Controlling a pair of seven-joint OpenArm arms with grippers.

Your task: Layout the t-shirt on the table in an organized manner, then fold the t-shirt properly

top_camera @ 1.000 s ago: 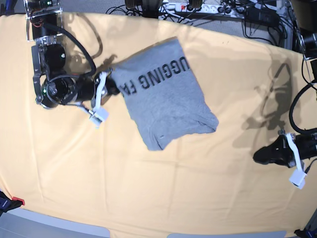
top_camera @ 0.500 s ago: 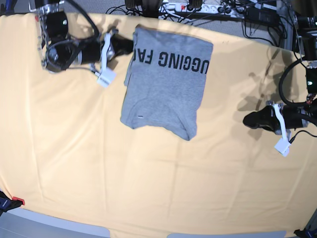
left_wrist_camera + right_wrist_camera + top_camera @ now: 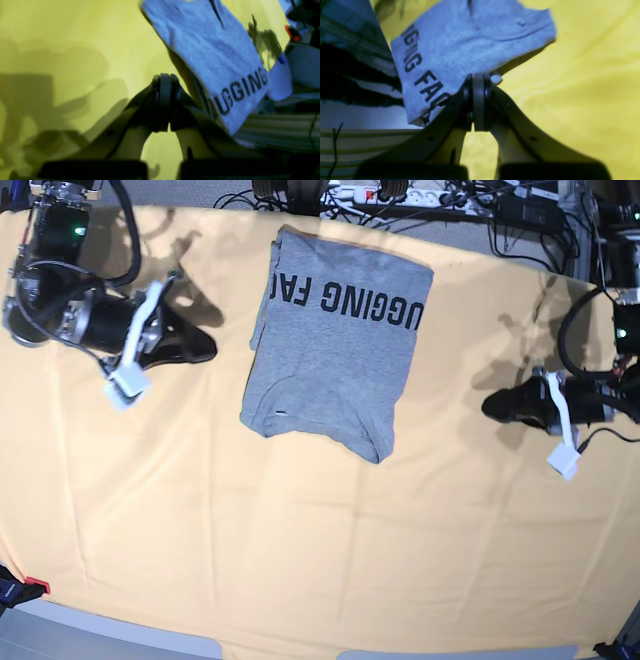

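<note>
T-shirt (image 3: 335, 360): you have it folded on the counter (image 3: 300, 540), near the far edge, lettering up. Left hand (image 3: 500, 405): clenched, holding nothing, well apart from your shirt on one side. Right hand (image 3: 200, 345): clenched, holding nothing, near the shirt on the other side.

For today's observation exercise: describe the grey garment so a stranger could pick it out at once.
Start from the wide yellow-orange table. Near the middle of its far edge lies the t-shirt, folded into a compact block. It is the only grey cloth there, with black capital lettering along its far end.
</note>
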